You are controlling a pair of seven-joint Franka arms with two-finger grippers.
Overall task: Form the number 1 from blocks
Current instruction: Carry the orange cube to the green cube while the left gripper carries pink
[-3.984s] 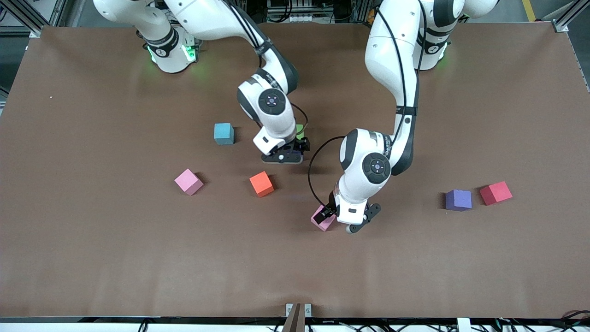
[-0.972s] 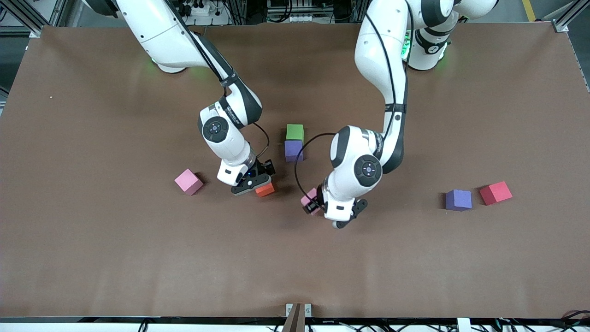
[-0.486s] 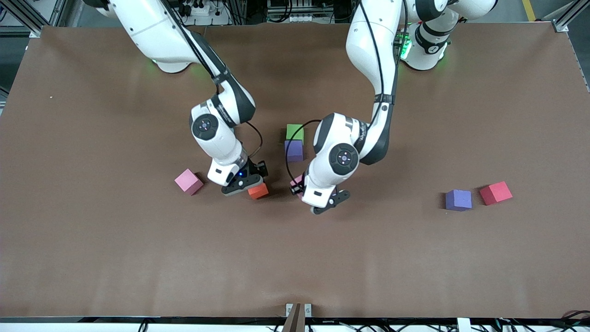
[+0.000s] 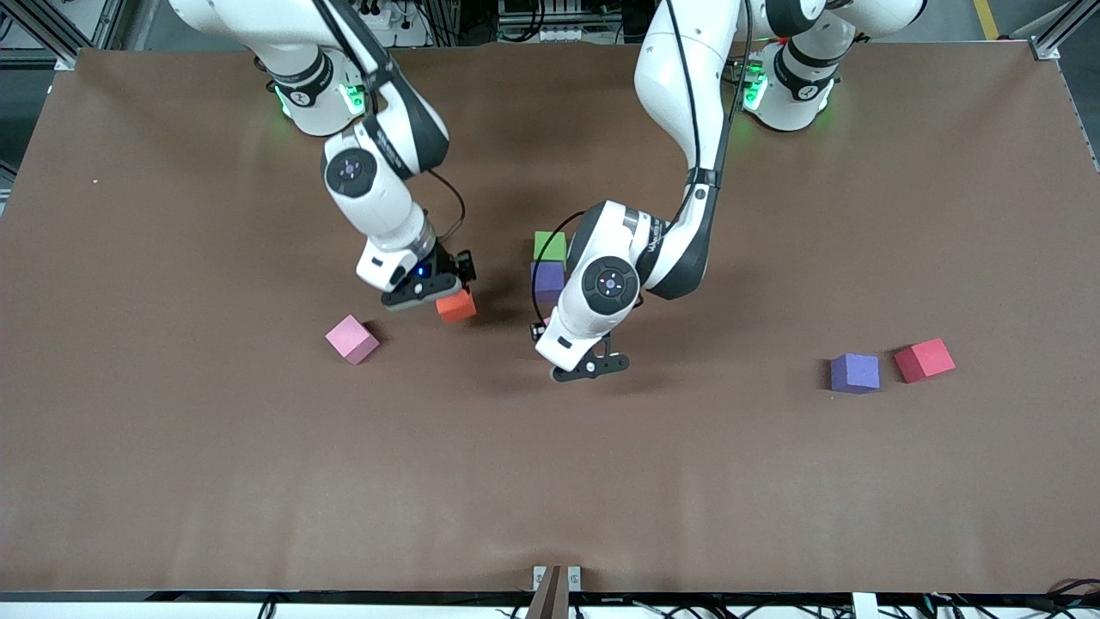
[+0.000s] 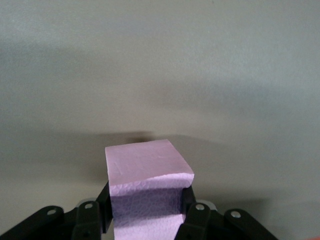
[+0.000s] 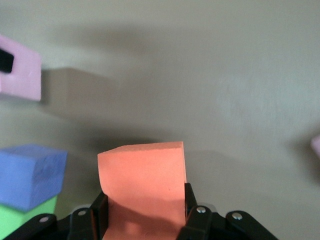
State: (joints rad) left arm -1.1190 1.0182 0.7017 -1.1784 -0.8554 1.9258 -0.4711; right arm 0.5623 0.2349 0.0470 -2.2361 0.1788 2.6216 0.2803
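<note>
A brown matte tabletop [image 4: 172, 481] filled the front view, faintly creased and shadowed near its middle. A small metal bracket [image 4: 556, 578] sat at its edge nearest the front camera. Aluminium framing [image 4: 1055, 34] and dark cables [image 4: 550, 21] showed along the edge by the bases.

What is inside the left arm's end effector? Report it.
The left end effector is shut on a pink block, lifted over the table beside the purple block and green block. The block's lower part is covered by the fingers.
</note>
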